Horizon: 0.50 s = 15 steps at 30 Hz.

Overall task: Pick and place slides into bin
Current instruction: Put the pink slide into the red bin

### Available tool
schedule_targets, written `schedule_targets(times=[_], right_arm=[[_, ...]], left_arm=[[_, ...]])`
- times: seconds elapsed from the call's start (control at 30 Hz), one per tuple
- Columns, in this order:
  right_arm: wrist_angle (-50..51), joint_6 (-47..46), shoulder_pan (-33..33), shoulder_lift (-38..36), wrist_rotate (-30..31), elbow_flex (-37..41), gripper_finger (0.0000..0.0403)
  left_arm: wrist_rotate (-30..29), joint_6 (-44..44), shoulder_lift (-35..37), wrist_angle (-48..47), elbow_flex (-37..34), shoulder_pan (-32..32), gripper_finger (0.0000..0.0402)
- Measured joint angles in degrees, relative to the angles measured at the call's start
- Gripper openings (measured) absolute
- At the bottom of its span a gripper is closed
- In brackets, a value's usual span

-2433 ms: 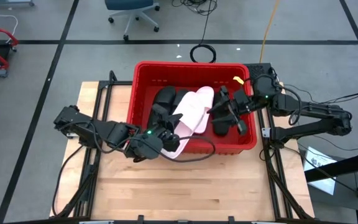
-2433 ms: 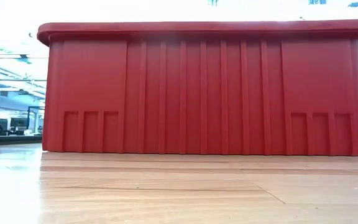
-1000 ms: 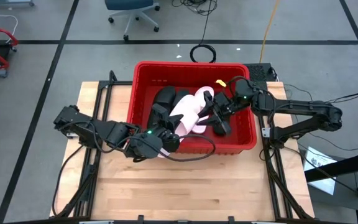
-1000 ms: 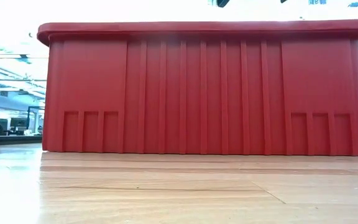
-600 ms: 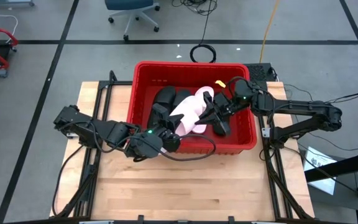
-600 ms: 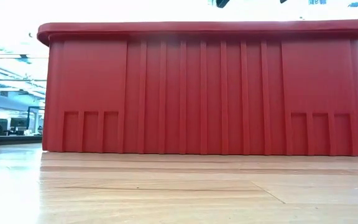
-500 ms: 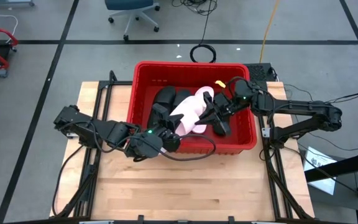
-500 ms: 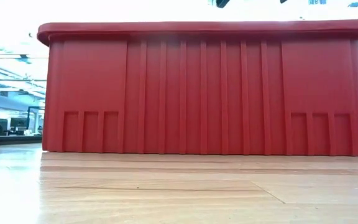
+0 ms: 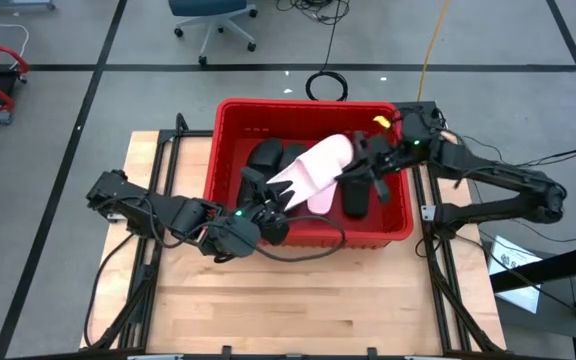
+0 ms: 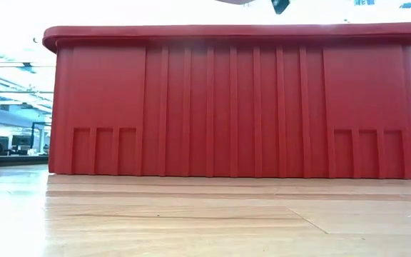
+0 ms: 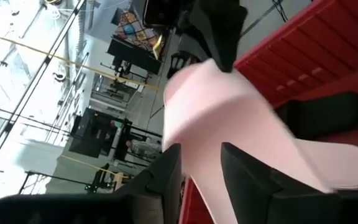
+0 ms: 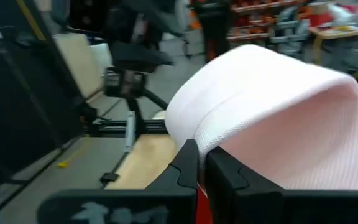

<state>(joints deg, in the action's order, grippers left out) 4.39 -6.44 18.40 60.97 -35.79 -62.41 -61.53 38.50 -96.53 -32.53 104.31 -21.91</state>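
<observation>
Now your right pincer pinches the soft, light pink slide by its strap; the left pincer, spread, sits at its lower-left end.

A grey floor crossed by dark lines surrounds the wooden desk, with a blue office chair at top centre.

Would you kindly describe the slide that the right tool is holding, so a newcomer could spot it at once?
Start at the red bin at the far end of the wooden table. Over its middle a pale pink slide slants across, the right tool shut on its upper end. It is the upper of two light-coloured slides; the black slides beneath lie in the bin.
</observation>
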Motion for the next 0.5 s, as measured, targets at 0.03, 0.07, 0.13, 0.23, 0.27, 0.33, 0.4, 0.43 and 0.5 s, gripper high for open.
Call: schedule_targets(times=[0.03,0.07,0.13,0.23,0.27,0.33,0.4,0.43,0.5], right_arm=[[1.8,0.48,1.07,-1.26,0.46,0.0,0.0001],[3.91,1.11,2.09,-2.51,1.26,0.0,0.0001],[8.4,2.79,4.4,-4.88,1.47,0.0,0.0001],[16.1,6.6,7.43,-7.89,1.49,0.0,0.0001],[18.97,8.33,8.31,-8.77,1.51,0.0,0.0001],[24.22,12.17,10.1,-10.25,1.48,0.0,0.0001],[28.97,15.95,11.76,-11.27,1.45,0.0,0.0001],[31.03,17.67,12.59,-11.66,1.49,0.0,0.0001],[34.68,20.57,14.15,-12.04,1.62,0.0,0.0]], left_arm=[[-0.51,-0.29,0.0,-0.02,-0.02,-0.25,0.0123],[-0.95,-0.38,0.01,-0.02,-0.01,-0.46,0.0123],[-1.11,-0.39,0.02,-0.03,-0.01,-0.72,0.0124],[-1.11,-0.71,0.02,-0.11,0.0,-0.73,0.0124],[-1.12,-1.19,0.02,-0.11,0.0,-0.73,0.0124],[-1.1,-2.24,0.02,-0.11,0.0,-0.64,0.0124],[-1.1,-3.57,0.02,-0.13,-0.01,-0.42,0.0124],[-1.1,-4.26,0.02,-0.14,-0.01,-0.28,0.0124],[-1.08,-5.57,0.04,-0.15,0.0,0.01,0.0124]])
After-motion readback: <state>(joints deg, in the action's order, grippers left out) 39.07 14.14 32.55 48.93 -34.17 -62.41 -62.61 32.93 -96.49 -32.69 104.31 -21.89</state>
